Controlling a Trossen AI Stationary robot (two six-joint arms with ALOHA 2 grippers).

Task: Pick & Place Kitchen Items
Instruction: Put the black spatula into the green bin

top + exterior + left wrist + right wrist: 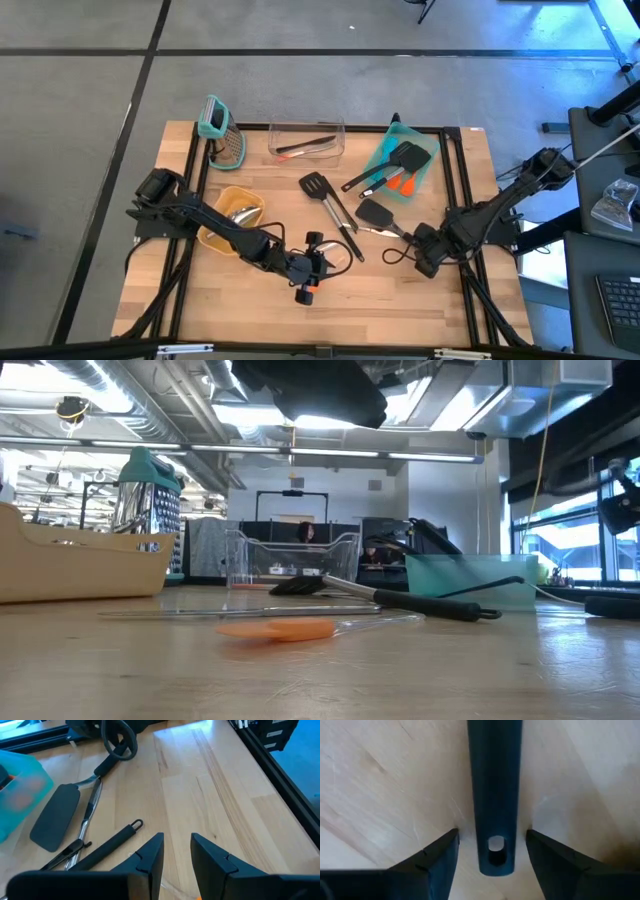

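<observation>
The bench [420,300] carries four containers along its far and left parts: a teal tray [388,150] at far right, a clear bin [306,128] at far centre, a tan bowl [250,195] at left, and a grater [222,135] standing at the far left corner. Sorting appears partly done: the tray holds two black turners [405,157] and an orange spatula [400,183], the bin holds two thin utensils [305,146], and the bowl holds a silver scoop [242,212]. Still loose on the bench are a slotted turner [314,184] with metal tongs [340,220] alongside it at centre, a solid black turner [374,212] right of centre, and an orange spatula blade [275,629] near the front. The right pincer [490,852] is low at the front right, straddling the handle [495,780] of the solid turner; its jaws stand apart on either side of the handle with clear gaps, gripping nothing. The left pincer [176,852] hovers near the bench's front centre, jaws slightly parted and empty. Several items remain to be placed.
</observation>
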